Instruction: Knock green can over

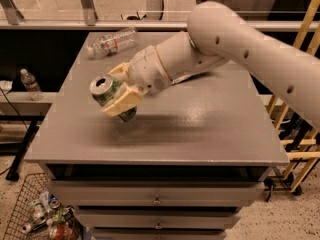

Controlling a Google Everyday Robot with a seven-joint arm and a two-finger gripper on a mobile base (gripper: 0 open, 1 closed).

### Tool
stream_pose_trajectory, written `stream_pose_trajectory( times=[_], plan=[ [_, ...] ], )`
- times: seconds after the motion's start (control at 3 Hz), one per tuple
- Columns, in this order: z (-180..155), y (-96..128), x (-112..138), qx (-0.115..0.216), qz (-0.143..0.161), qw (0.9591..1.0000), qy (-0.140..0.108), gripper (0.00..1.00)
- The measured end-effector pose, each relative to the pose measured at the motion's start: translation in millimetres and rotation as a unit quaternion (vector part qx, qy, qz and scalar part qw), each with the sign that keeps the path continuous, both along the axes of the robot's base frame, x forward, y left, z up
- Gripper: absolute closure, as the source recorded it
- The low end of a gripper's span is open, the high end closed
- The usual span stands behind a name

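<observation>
The green can [103, 86] is tilted in the camera view, its silver top facing left and up, its green base [128, 115] low over the grey table [200, 129]. My gripper [110, 91] is at the table's left-middle. Its two cream fingers [121, 100] sit on either side of the can, shut on it. The white arm [240, 39] reaches in from the upper right.
A clear water bottle [112, 41] lies at the table's back left. The chip bag is hidden behind the arm. Another bottle [30, 82] stands on a ledge at left. A wire basket [25, 204] of cans sits on the floor. A wooden rack [300, 134] stands at right.
</observation>
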State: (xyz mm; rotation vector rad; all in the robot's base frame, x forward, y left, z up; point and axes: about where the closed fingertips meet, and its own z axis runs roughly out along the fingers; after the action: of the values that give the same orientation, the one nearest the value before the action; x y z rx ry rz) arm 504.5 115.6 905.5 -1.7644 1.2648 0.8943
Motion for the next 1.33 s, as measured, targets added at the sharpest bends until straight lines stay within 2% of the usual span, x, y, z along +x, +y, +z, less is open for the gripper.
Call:
stream_pose_trajectory(
  times=[0.33,0.67,1.0,1.33],
  plan=[
    [0,-6,15,-0.114,-0.002,0.9920,-0.054,1.00],
    [-3,3,9,-0.218,-0.006,0.9710,-0.099,1.00],
    [-22,10,-4,-0.318,0.005,0.9395,-0.127,1.00],
    [-53,6,-3,-0.415,0.025,0.8963,-0.154,1.00]
  ],
)
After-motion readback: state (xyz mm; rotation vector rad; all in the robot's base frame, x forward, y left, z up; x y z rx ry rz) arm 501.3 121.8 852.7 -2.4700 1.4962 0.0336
